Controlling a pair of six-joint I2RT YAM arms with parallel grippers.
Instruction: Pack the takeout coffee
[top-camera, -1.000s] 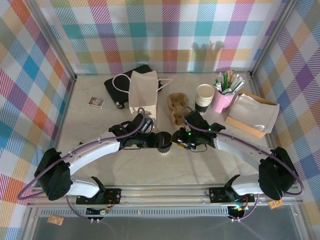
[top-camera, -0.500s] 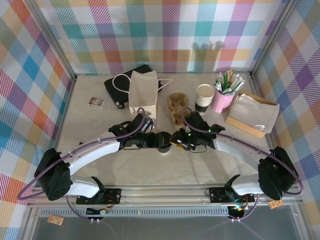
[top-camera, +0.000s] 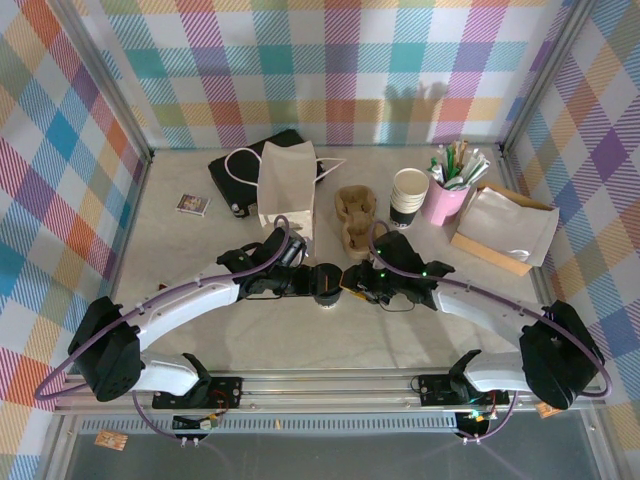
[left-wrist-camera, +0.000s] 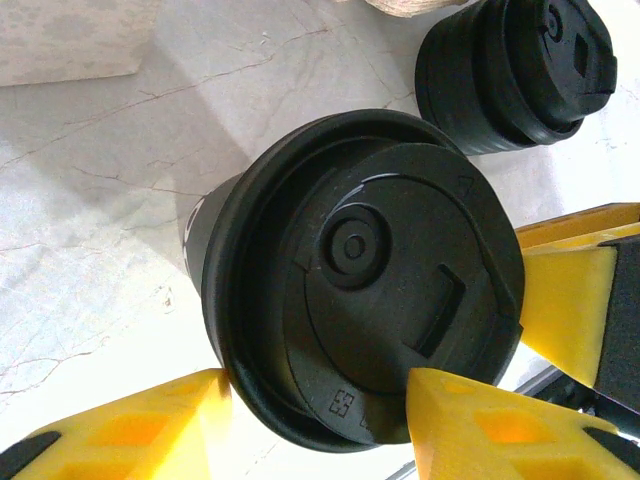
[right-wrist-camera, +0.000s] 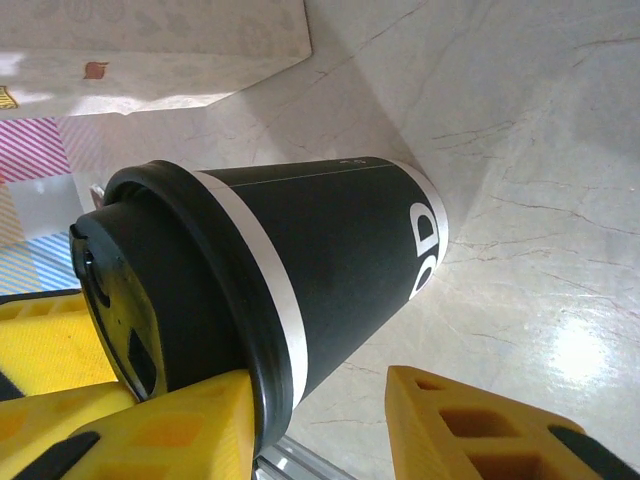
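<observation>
The takeout coffee (top-camera: 326, 285) stands at the middle of the table, a black cup (right-wrist-camera: 330, 270) with a white band under a black lid (left-wrist-camera: 380, 280). My left gripper (left-wrist-camera: 318, 385) reaches in from the left and is part open at the cup's lid. My right gripper (right-wrist-camera: 318, 385) comes from the right and is open. Its left finger (right-wrist-camera: 170, 420) touches the lid's rim, while its right finger (right-wrist-camera: 470, 430) stands clear of the cup wall. In the top view the two grippers, left (top-camera: 316, 282) and right (top-camera: 352, 281), meet at the cup.
A stack of black lids (left-wrist-camera: 515, 75) sits close behind the cup. Further back are a white paper bag (top-camera: 287, 180), a brown cup carrier (top-camera: 352, 215), stacked paper cups (top-camera: 409, 193), a pink cup of sticks (top-camera: 444, 200) and a brown box (top-camera: 505, 230).
The right arm has shifted a little at the cup's lid, its wrist turning slightly. The left arm and the cup have stayed put.
</observation>
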